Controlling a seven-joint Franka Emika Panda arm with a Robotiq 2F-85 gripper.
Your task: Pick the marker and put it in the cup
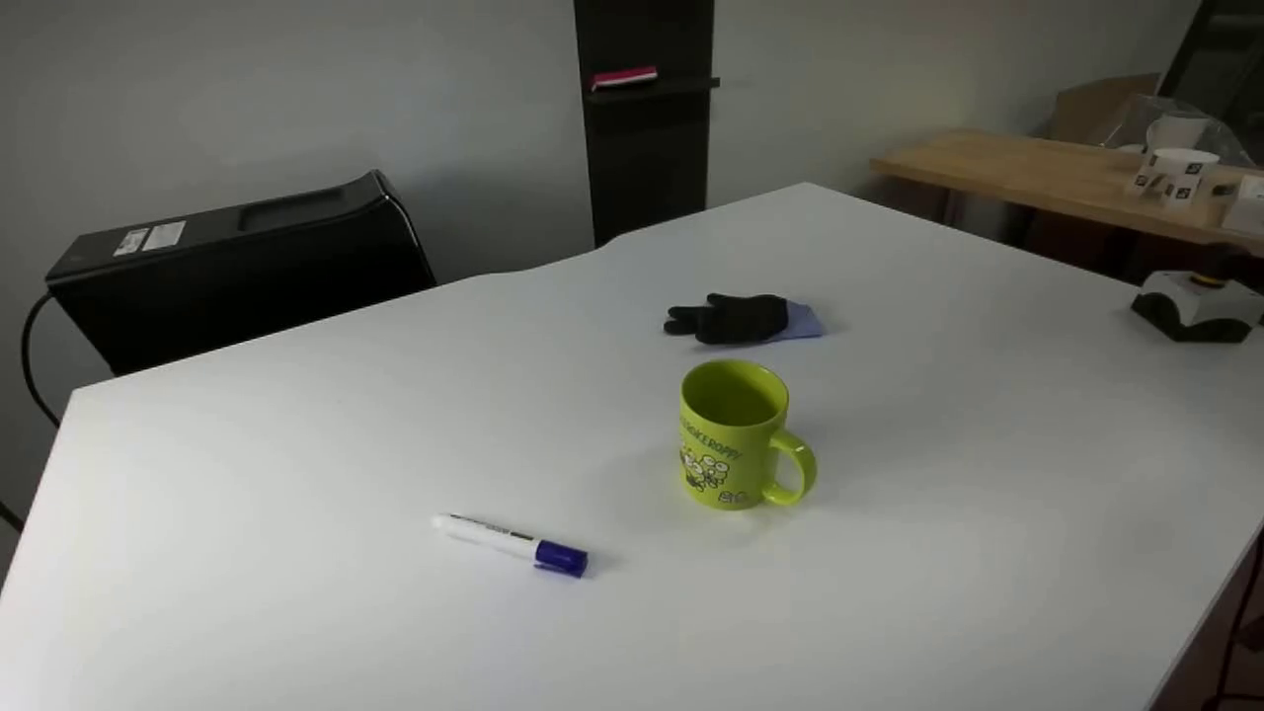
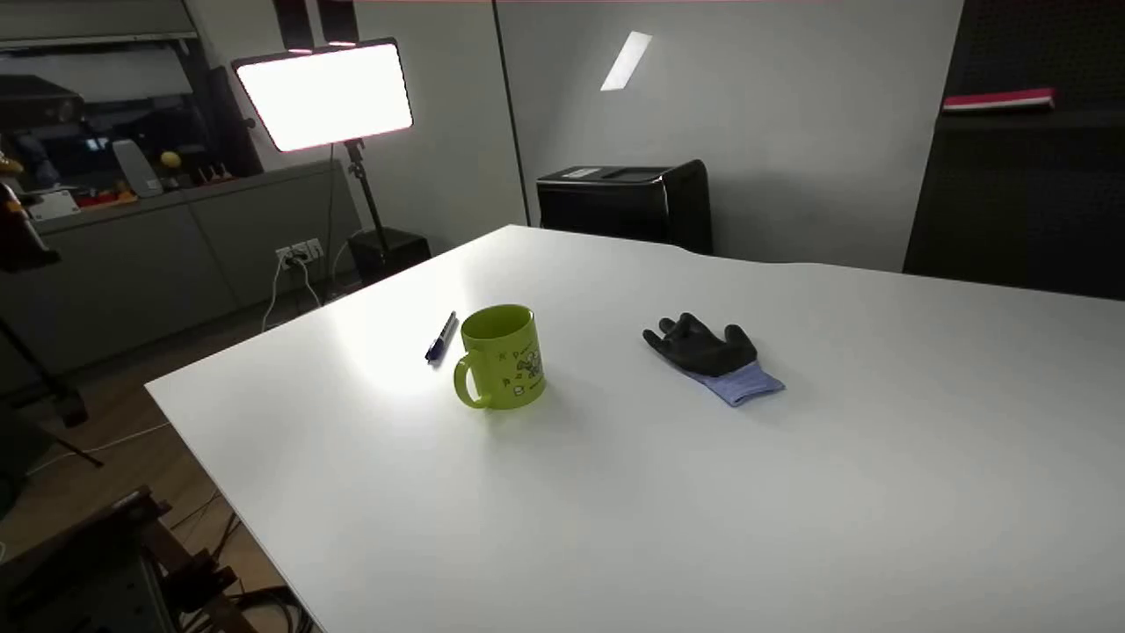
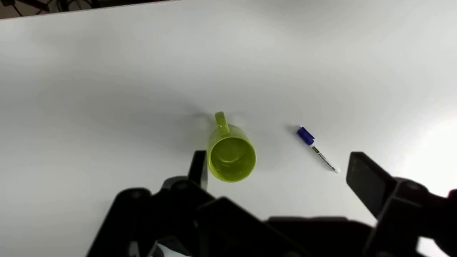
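Note:
The marker is thin and white with a blue-purple cap. It lies flat on the white table in both exterior views (image 1: pixel 491 535) (image 2: pixel 443 336) and in the wrist view (image 3: pixel 319 152). The cup is a lime-green mug with a side handle and dark print. It stands upright beside the marker, apart from it, in both exterior views (image 1: pixel 729 464) (image 2: pixel 501 360) and in the wrist view (image 3: pixel 232 160). Its visible inside holds nothing. My gripper (image 3: pixel 277 155) is open and empty, seen in the wrist view and at the top edge of one exterior view. Its fingers are wide apart above the table, with cup and marker showing between them.
The white table (image 1: pixel 326 464) carries a black glove with a lilac cuff (image 1: pixel 741 319), also in an exterior view (image 2: pixel 703 347). A grey-and-black box (image 1: pixel 1197 304) sits near the table's edge. A black case (image 1: pixel 257 267) stands beyond the table. A lit lamp panel (image 2: pixel 325 97) stands behind.

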